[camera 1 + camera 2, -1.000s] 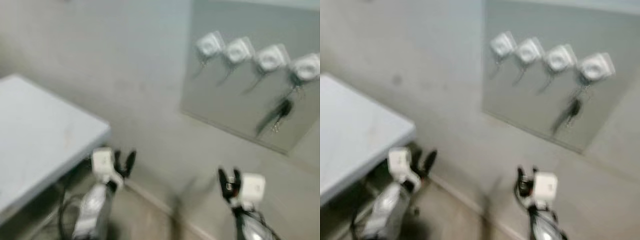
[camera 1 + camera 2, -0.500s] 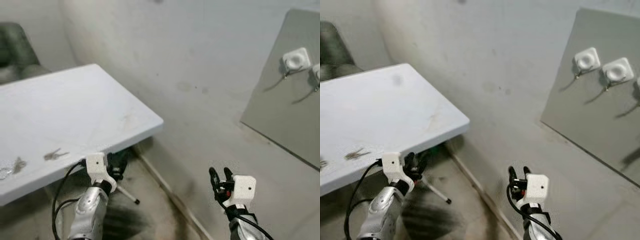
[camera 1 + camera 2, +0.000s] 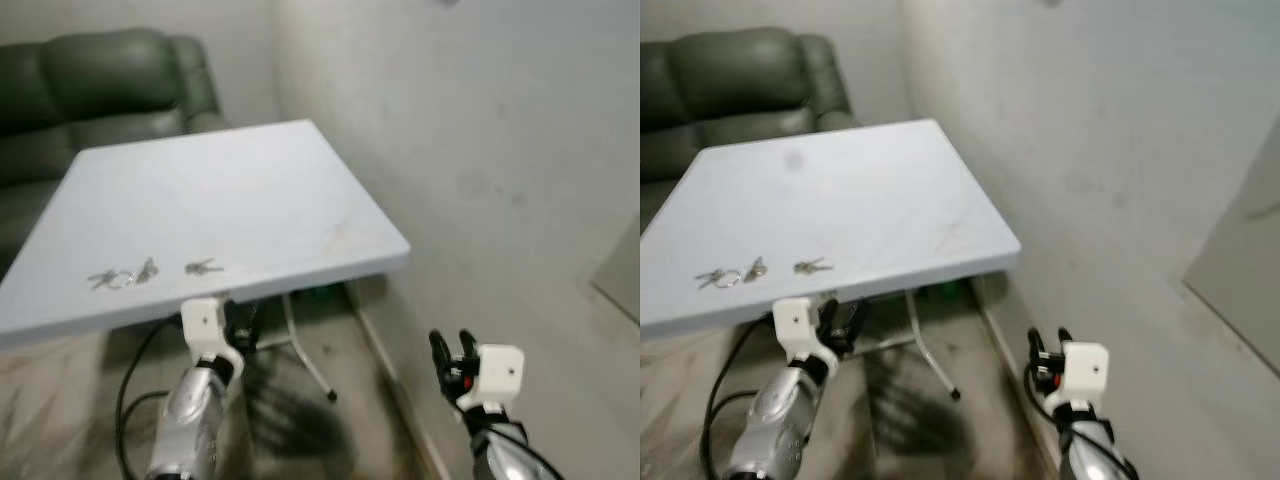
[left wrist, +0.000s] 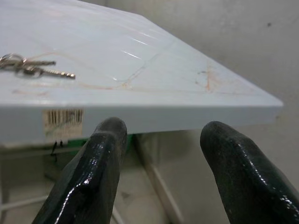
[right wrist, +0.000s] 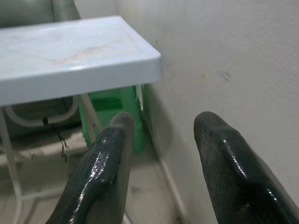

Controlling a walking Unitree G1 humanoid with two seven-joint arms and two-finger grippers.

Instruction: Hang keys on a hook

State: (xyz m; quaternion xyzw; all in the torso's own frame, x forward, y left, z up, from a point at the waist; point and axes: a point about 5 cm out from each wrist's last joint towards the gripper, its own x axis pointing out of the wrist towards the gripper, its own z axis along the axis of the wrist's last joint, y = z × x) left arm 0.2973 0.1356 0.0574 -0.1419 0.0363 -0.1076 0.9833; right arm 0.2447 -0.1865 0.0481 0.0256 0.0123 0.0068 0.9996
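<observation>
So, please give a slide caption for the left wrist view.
Open left gripper at the white table edge, keys lying on top.

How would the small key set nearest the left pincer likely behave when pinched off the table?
The small key set lies flat on the smooth white table, so it would probably slide before lifting. Its thin, loosely joined keys would likely dangle and swing.

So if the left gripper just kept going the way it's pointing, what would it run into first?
Most likely the front edge of the white table. The left gripper, fingers open, sits about level with that edge, so depending on height it might slip over the top instead.
</observation>
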